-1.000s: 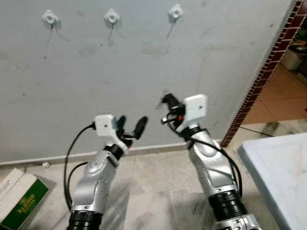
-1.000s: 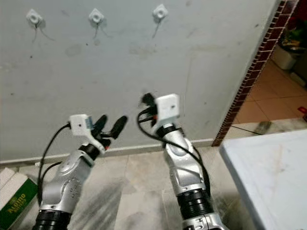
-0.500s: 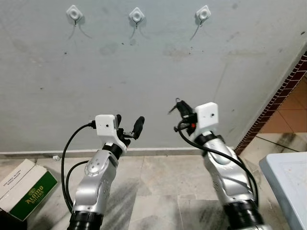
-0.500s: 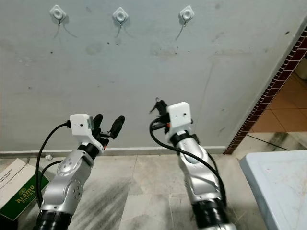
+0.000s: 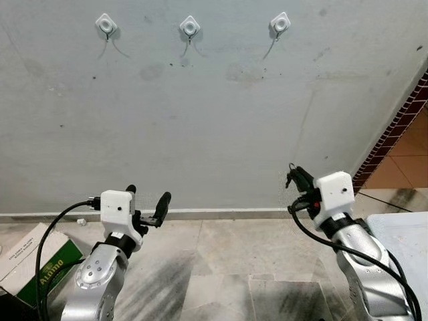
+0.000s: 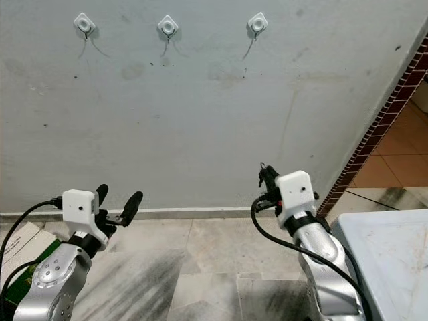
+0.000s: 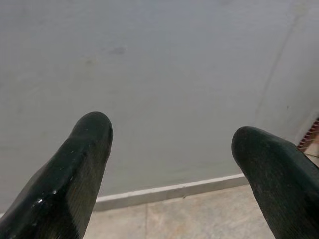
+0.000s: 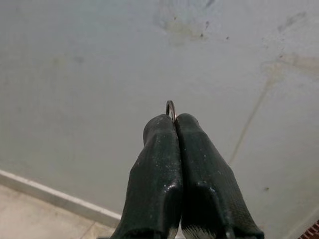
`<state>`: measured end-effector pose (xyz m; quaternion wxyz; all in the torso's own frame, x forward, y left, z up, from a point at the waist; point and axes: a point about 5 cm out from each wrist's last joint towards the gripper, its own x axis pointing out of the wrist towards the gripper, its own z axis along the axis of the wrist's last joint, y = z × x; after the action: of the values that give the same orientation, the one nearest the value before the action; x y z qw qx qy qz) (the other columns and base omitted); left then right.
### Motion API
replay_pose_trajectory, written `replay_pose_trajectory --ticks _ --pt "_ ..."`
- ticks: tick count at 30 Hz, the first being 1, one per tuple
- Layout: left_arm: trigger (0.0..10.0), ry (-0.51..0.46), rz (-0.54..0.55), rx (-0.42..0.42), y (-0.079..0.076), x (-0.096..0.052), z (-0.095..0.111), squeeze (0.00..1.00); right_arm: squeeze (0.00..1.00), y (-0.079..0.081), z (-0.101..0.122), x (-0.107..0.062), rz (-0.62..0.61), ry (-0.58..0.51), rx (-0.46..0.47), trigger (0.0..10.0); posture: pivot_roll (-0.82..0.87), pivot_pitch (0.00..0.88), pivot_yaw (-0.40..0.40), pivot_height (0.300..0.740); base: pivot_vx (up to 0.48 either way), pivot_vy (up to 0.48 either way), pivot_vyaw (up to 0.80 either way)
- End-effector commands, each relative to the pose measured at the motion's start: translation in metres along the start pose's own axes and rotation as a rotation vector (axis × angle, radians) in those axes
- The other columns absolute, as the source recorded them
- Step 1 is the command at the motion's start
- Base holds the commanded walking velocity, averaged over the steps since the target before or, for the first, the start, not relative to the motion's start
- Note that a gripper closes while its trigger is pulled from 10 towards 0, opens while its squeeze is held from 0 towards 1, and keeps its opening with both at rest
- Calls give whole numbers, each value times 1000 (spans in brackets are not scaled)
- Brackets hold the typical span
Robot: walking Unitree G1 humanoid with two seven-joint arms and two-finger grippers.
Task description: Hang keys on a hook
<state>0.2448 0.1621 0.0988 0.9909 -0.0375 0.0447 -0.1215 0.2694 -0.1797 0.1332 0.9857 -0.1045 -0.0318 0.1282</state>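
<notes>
**Robot carrying a key ring toward wall hooks**

A grey wall fills the scene, with three white hooks (image 5: 189, 27) in a row near its top edge. The right gripper (image 8: 173, 118) is low, well below the hooks, its two black fingers pressed together on a small metal ring (image 8: 170, 107); the keys themselves hang just beside the fingers. The left gripper (image 5: 147, 204) is low near the skirting, fingers spread, holding nothing. This looks like the approach step. Next, the right arm must lift high and loop the ring over one hook.
</notes>
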Motion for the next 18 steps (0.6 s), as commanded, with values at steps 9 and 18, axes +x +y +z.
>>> replay_pose_trajectory --ticks 9,18 --pt "10000 -16 -36 -35 -7 9 8 0 0 12 12 1 -3 -22 32 10000 -70 71 60 740 0 -33 0" --pt "10000 -11 -45 -64 -9 9 8 0 0 14 14 1 5 -15 39 10000 -79 85 59 740 0 -335 0"
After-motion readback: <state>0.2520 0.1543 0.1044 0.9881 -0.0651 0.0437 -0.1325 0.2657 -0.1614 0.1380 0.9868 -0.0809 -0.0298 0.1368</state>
